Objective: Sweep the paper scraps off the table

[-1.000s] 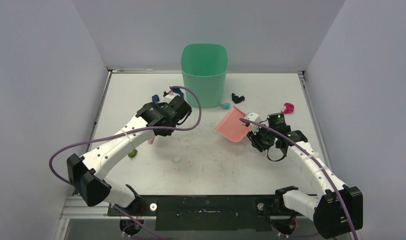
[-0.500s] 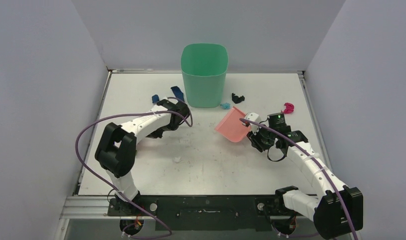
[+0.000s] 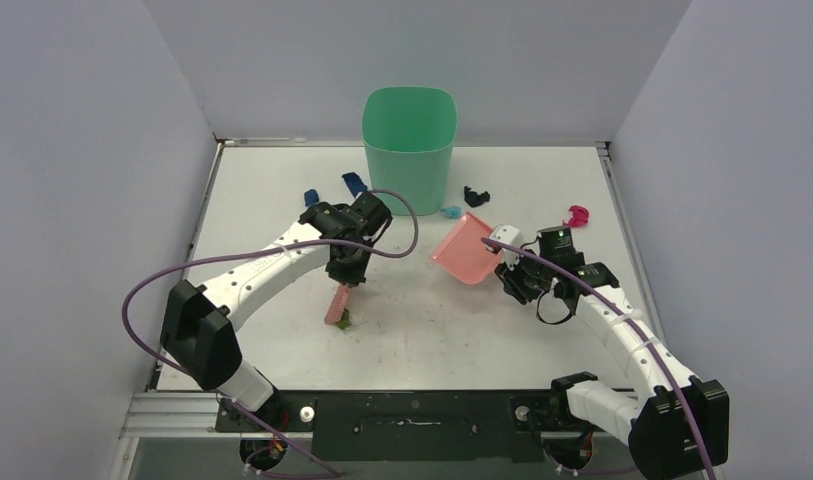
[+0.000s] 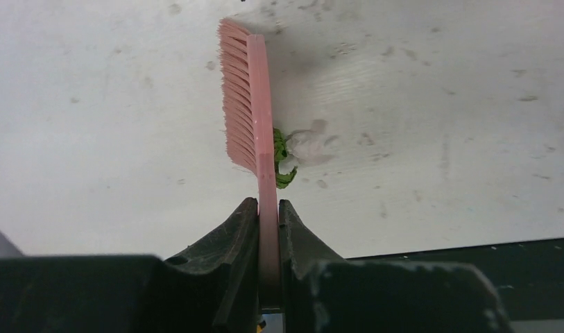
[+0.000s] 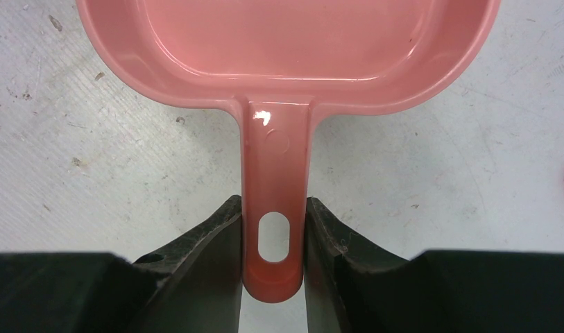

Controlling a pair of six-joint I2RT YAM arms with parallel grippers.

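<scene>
While the left gripper point(image 4: 268, 211) clamps the pink plastic hand brush point(image 4: 254, 104), a crumpled green paper scrap point(image 4: 282, 149) lies against its back on the white table point(image 4: 438, 104); the right gripper point(image 5: 273, 215) clamps the pink plastic dustpan point(image 5: 286, 48).

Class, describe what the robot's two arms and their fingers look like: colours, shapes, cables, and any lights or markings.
The left arm and right arm look alike: white tubular links joined by bulky black joint housings. A purple cable loops loosely along each. Small green lights glow near the right wrist. The fingers on both wrists are black, tapering wedges with a matte surface. No lettering is legible.
</scene>
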